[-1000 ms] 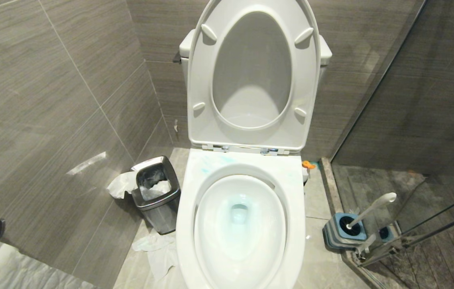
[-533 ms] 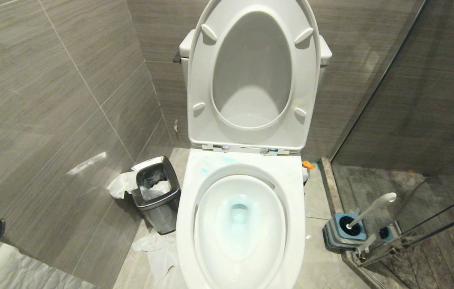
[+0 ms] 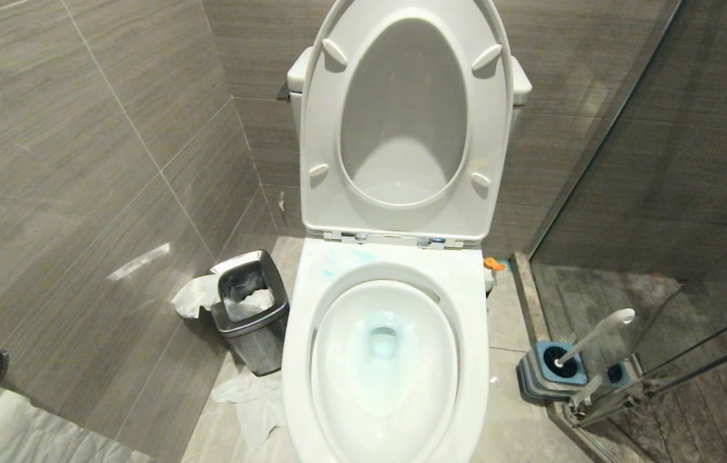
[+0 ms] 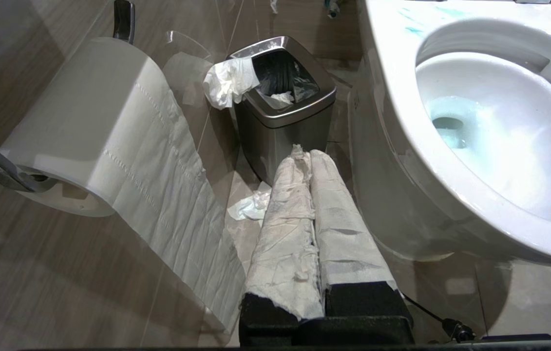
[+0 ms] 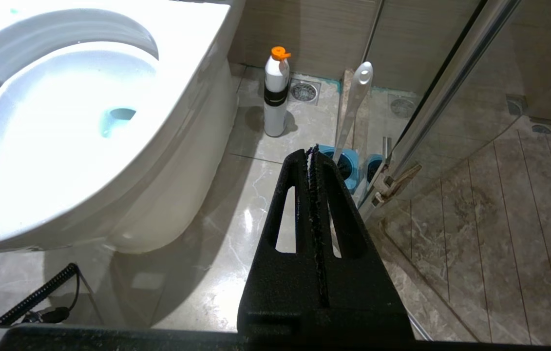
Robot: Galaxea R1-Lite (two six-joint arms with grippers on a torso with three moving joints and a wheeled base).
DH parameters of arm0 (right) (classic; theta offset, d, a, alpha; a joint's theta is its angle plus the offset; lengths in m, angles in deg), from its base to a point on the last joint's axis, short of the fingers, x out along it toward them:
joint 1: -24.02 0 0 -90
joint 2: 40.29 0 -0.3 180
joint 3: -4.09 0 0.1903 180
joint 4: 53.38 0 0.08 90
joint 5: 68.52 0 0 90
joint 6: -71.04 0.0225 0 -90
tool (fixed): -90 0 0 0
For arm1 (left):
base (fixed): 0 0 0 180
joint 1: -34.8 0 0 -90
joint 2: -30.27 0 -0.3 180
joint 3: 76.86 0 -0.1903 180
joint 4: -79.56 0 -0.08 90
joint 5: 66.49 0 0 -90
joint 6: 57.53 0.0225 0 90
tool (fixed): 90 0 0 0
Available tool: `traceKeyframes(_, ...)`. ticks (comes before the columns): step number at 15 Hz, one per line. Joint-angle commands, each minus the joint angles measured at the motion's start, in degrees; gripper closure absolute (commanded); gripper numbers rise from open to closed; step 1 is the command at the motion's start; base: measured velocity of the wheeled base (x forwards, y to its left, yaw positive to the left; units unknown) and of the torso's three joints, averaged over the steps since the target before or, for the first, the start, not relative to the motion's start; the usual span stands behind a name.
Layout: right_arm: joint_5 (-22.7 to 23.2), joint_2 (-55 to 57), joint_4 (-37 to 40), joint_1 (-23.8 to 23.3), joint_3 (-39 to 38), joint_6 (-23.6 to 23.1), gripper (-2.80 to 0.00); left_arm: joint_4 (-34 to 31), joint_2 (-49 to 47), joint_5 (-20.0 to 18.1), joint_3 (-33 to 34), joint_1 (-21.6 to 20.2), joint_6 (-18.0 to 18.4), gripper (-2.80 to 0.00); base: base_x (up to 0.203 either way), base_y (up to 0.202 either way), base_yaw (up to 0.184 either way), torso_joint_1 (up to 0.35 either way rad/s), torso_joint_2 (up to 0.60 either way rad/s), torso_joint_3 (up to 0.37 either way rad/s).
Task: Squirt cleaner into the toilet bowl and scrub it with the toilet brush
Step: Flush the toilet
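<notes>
The white toilet bowl (image 3: pixel 296 334) stands in the middle with its seat and lid (image 3: pixel 402 116) raised. Pale blue cleaner (image 3: pixel 331 263) smears the back rim, and the water (image 3: pixel 384 341) is tinted blue. The toilet brush (image 3: pixel 594 331) leans in its blue-and-grey holder (image 3: pixel 553 370) on the floor to the right. My left gripper (image 4: pixel 307 153), its fingers wrapped in white paper, hangs shut and empty left of the bowl (image 4: pixel 392 97). My right gripper (image 5: pixel 312 148) hangs shut and empty right of the bowl (image 5: pixel 192 48), short of the brush handle (image 5: pixel 355 102). Neither gripper shows in the head view.
A steel-rimmed bin (image 3: pixel 251 308) with tissue stands left of the bowl, and crumpled paper (image 3: pixel 251 399) lies on the floor. A toilet roll (image 4: pixel 90 126) hangs on the left wall. A white bottle with an orange cap (image 5: pixel 275 92) stands behind the brush. A glass shower door (image 5: pixel 450 73) closes the right side.
</notes>
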Motion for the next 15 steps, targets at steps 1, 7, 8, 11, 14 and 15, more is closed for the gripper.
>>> traceKeyframes(1, 0.0, 0.1, 0.0, 0.0, 0.0, 0.0, 0.00, 0.2, 0.0, -0.3, 0.1, 0.0, 0.7, 0.00, 0.000, 0.000, 0.000, 0.000, 0.00, 0.000)
traceKeyframes(7, 0.0, 0.1, 0.0, 0.0, 0.0, -0.1, 0.00, -0.3, 0.0, -2.6, -1.4, 0.0, 4.5, 0.00, 0.000, 0.000, 0.000, 0.000, 0.00, 0.000)
traceKeyframes(8, 0.0, 0.1, 0.0, 0.0, 0.0, -0.1, 0.00, -0.4, 0.0, -3.4, -1.7, 0.0, 4.4, 0.00, 0.000, 0.000, 0.000, 0.000, 0.00, 0.000)
traceKeyframes(11, 0.0, 0.1, 0.0, 0.0, 0.0, 0.0, 0.00, -1.0, 0.0, -3.8, -3.6, 0.0, 4.5, 0.00, 0.000, 0.000, 0.000, 0.000, 0.00, 0.000)
traceKeyframes(14, 0.0, 0.1, 0.0, 0.0, 0.0, 0.0, 0.00, -2.7, -0.5, -4.4, -6.2, 0.0, 4.7, 0.00, 0.000, 0.000, 0.000, 0.000, 0.00, 0.000)
traceKeyframes(15, 0.0, 0.1, 0.0, 0.0, 0.0, -0.1, 0.00, -3.1, -1.4, -5.2, -7.7, 0.0, 5.0, 0.00, 0.000, 0.000, 0.000, 0.000, 0.00, 0.000)
